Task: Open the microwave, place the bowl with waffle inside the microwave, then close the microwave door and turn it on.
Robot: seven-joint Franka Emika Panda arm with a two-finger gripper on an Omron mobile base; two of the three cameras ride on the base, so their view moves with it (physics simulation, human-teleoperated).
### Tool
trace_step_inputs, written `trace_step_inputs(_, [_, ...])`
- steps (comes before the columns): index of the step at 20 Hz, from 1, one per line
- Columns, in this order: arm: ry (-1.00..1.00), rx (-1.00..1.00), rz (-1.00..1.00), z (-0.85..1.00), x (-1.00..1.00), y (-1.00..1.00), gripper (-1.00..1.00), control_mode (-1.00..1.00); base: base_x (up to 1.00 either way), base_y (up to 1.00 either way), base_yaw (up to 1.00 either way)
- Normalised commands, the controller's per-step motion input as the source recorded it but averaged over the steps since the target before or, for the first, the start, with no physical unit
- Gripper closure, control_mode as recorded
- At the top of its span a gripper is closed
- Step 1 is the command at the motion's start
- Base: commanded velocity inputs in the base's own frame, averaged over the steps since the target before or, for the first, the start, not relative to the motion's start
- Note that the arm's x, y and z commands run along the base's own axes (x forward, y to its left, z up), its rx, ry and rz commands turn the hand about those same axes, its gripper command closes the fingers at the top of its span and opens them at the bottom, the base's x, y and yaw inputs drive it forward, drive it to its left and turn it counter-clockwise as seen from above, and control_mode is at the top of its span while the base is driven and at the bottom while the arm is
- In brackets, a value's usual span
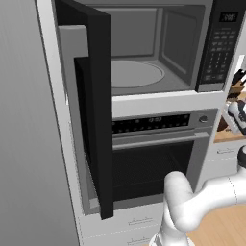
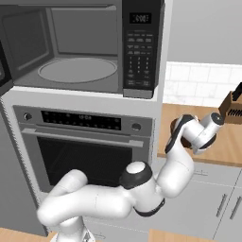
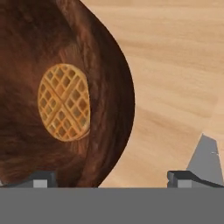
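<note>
Two pincer [image 3: 111,178] fingers gape wide, straddling the rim of the bowl with waffle [image 3: 57,87] below.

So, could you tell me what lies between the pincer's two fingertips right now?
In the hand view, the bowl's right rim and bare wooden counter lie between them; the pincer straddles that rim.

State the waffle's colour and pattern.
The waffle is golden-orange with a square grid pattern; the hand view shows it best.
</note>
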Motion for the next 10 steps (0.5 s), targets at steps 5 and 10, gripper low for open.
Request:
trace_step_inputs(5, [0.02,0.0,-0.03,-0.29,0.13,-0.01,-1.0,-1.0,0.0,0.0,0.0])
trace_step_inputs(10, [0.01,0.0,0.0,-0.29,0.0,0.0,-1.0,-1.0,0.0,0.0,0.0])
